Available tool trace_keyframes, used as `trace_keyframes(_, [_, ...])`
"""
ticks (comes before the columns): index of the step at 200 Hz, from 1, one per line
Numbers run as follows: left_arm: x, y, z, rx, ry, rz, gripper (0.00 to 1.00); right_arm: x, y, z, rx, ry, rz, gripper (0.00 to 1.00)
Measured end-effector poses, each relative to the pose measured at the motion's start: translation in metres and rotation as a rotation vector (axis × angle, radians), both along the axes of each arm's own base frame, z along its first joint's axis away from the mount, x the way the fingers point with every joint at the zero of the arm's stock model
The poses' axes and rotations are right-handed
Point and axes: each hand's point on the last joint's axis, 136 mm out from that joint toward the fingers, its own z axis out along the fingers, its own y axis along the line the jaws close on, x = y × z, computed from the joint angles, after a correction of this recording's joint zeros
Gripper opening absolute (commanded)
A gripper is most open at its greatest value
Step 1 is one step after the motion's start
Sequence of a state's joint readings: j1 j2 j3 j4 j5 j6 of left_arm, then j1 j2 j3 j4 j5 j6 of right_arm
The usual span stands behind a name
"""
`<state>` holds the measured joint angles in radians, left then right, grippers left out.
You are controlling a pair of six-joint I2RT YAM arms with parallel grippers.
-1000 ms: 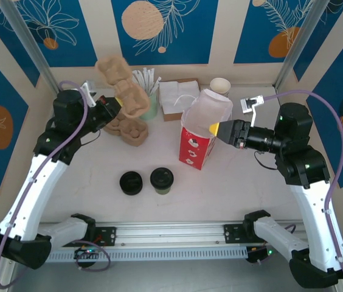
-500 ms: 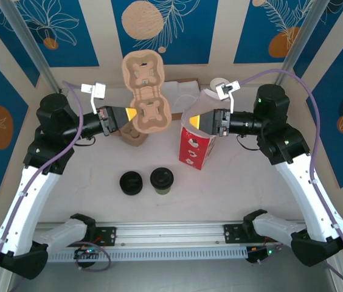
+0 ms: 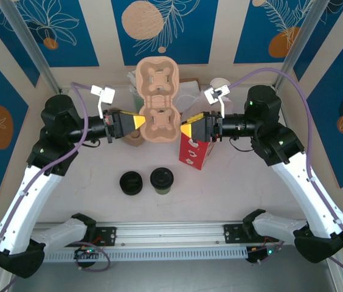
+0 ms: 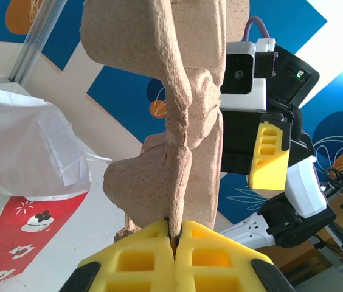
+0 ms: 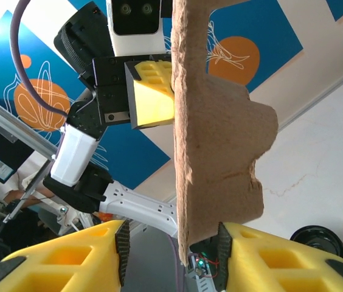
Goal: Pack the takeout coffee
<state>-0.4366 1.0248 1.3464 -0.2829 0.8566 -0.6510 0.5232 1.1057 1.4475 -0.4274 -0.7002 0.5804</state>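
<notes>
The takeout coffee (image 3: 162, 180), a small cup with a black lid, stands on the table near the front. A brown pulp cup carrier (image 3: 157, 100) hangs in the air between the arms. My left gripper (image 3: 136, 121) is shut on the carrier's (image 4: 183, 121) left edge, its yellow fingertips (image 4: 153, 243) pinching the pulp. My right gripper (image 3: 187, 131) is open, its jaws standing either side of the carrier's (image 5: 220, 140) right edge; neither pad touches it yet.
A red and white paper bag (image 3: 196, 149) stands open under my right gripper. A stack of black lids (image 3: 131, 182) sits left of the coffee. More pulp carriers (image 3: 134, 137), straws, napkins (image 3: 180, 94) and white cups (image 3: 220, 84) line the back.
My left gripper has carried the carrier to the right, towards the middle. My right gripper has swung left from the bag's mouth onto the carrier's right edge, and its jaws have narrowed.
</notes>
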Motion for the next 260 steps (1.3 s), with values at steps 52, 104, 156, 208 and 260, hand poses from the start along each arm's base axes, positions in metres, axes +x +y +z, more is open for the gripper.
trace_keyframes(52, [-0.003,-0.009,-0.004,0.009,0.008,-0.033,0.0,-0.002,0.001,0.0,0.0,-0.008,0.008,0.34])
trace_keyframes(104, [-0.003,-0.016,-0.008,0.017,0.02,-0.043,0.0,0.0,0.002,0.0,-0.002,-0.006,0.007,0.08])
trace_keyframes(156, [-0.001,-0.017,-0.003,0.039,-0.011,-0.027,0.46,0.002,-0.002,0.001,-0.016,-0.011,-0.026,0.0])
trace_keyframes(208, [-0.009,-0.013,0.023,0.137,-0.208,0.012,0.66,0.009,-0.024,0.005,-0.068,0.045,-0.14,0.0])
trace_keyframes(260, [-0.027,-0.021,0.045,0.247,-0.495,-0.017,0.68,-0.005,-0.042,-0.004,-0.162,0.182,-0.2,0.0])
